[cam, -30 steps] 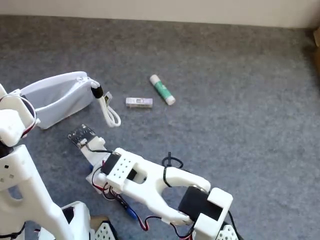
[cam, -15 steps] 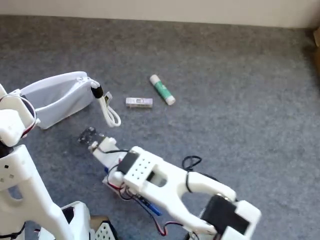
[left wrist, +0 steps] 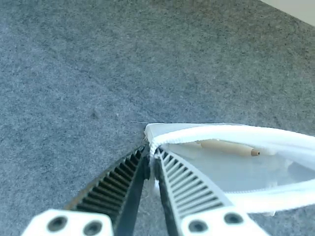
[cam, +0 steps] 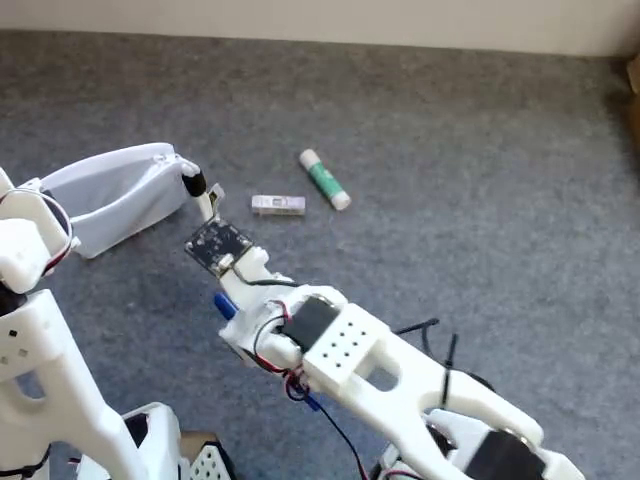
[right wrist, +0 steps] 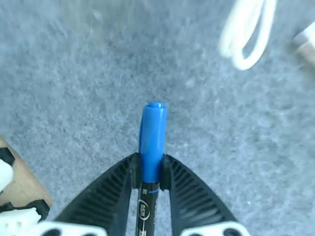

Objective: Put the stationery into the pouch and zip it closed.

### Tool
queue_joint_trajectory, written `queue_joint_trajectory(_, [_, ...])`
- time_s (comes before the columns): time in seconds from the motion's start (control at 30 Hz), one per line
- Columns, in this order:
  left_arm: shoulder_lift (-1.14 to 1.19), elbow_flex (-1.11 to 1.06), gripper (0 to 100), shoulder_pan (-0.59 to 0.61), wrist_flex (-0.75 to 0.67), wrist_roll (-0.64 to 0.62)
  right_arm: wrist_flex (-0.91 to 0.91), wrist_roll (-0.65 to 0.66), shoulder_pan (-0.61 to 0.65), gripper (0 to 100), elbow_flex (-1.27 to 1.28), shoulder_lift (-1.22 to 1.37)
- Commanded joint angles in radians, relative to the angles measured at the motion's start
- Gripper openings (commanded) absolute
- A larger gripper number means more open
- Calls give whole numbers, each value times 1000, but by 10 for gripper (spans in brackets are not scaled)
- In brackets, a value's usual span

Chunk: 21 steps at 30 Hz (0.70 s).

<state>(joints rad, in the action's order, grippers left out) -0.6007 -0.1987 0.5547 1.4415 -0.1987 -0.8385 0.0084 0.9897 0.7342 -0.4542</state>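
White moulded right arm [cam: 400,385] (housing perforated with round holes), left arm [cam: 40,340] alike; black ribbed fingers [right wrist: 108,189]; red-black cables [cam: 262,348].

l gripper [left wrist: 150,150] pinched tight on pouch [left wrist: 221,132] rim; r gripper [right wrist: 150,160] clamps blue pen [right wrist: 152,130], r arm [cam: 385,375] stretched fwd, low.

Soft, even light over carpet [cam: 480,150]; moderately bright, no hard beam. Pouch [cam: 110,200] is brightest thing, its white rim close to washed out in left wrist view. Shadows faint and diffuse: thin 1 at pouch's base, broader 1 under right arm [cam: 350,350] near pouch. Cord [right wrist: 246,34] by pouch glares white. Marker [right wrist: 151,132] cap carries 1 small highlight.
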Motion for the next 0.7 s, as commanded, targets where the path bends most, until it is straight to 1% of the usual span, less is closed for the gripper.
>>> queue_joint_trajectory(0.0, [12, -30, 7, 12, 6, -11, 1, 6, -18, 3, -1, -107])
queue_joint_trajectory(0.2, [13, -30, 7, 12, 6, -11, 44, 11, -31, 3, 48, -193])
queue_joint_trajectory(0.4, [13, -50, 7, 12, -5, -11, 165, 8, -70, 3, 143, -314])
queue_joint_trajectory(0.67, [13, -54, 7, 12, -17, -11, 275, 6, -71, 3, 239, -444])
